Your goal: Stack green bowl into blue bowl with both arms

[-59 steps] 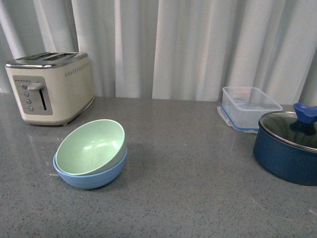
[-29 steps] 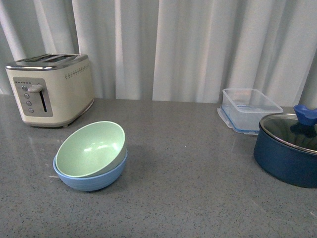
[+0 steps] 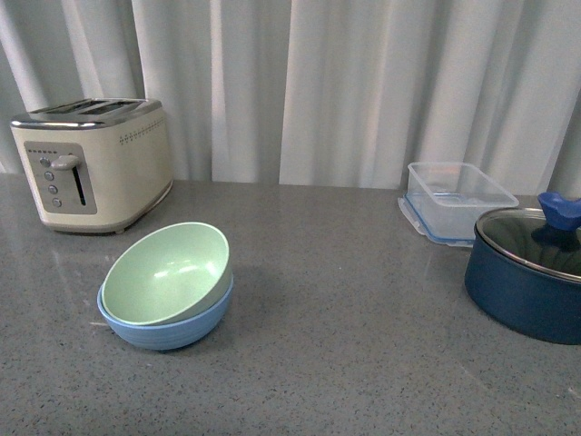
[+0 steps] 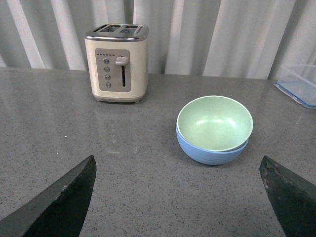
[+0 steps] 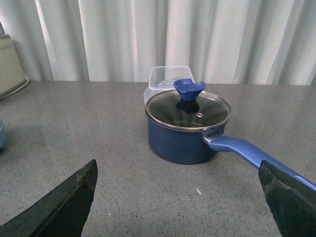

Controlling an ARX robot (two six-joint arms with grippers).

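The pale green bowl sits tilted inside the light blue bowl on the grey counter, left of centre in the front view. Both also show in the left wrist view, the green bowl nested in the blue bowl. My left gripper is open and empty, well back from the bowls, its fingertips spread wide. My right gripper is open and empty, facing the pot, far from the bowls. Neither arm shows in the front view.
A cream toaster stands at the back left. A clear plastic container and a dark navy lidded pot stand at the right; the pot's blue handle points toward my right gripper. Curtains hang behind the counter.
The front view shifted slightly between one second ago and half a second ago. The bowls have not moved.
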